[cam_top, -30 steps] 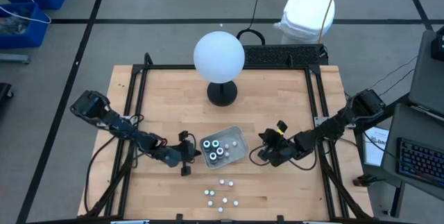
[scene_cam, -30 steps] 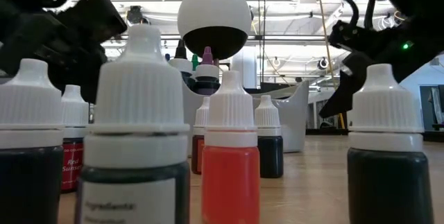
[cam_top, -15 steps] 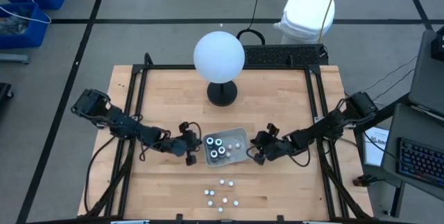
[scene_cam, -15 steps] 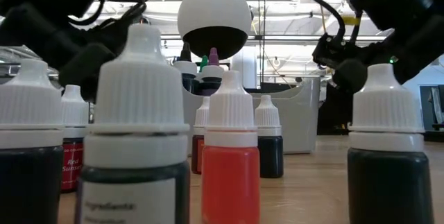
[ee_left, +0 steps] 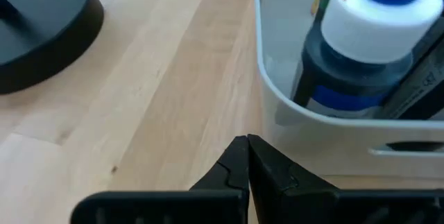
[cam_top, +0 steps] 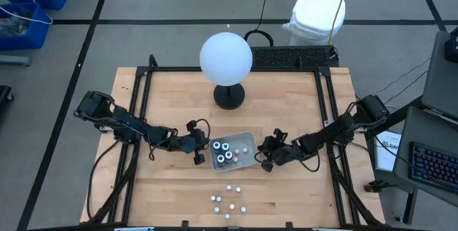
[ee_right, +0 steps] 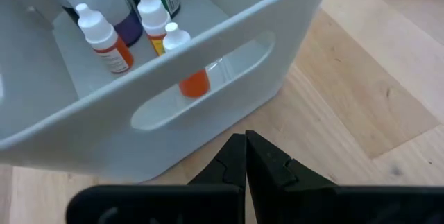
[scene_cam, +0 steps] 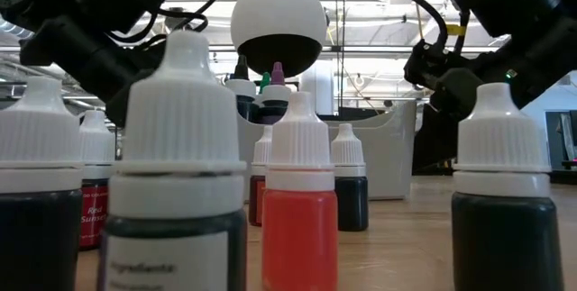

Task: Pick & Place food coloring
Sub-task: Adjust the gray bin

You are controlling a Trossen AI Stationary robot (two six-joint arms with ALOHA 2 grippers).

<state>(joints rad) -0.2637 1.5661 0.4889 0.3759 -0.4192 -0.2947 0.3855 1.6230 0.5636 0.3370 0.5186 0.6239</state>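
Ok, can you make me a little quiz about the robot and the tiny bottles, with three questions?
1. True or false: both grippers are shut and hold nothing.
2. Where are the bigger dark bottles? A) in the grey tray B) on the bare table C) under the white globe
3. Fill in: the left gripper and the right gripper sit on opposite ends of the ____.

Key
1. True. The fingers of each are pressed together beside the tray, with no bottle between them.
2. A. Some small white-capped bottles stand loose on the table, nearer the front edge.
3. Tray.
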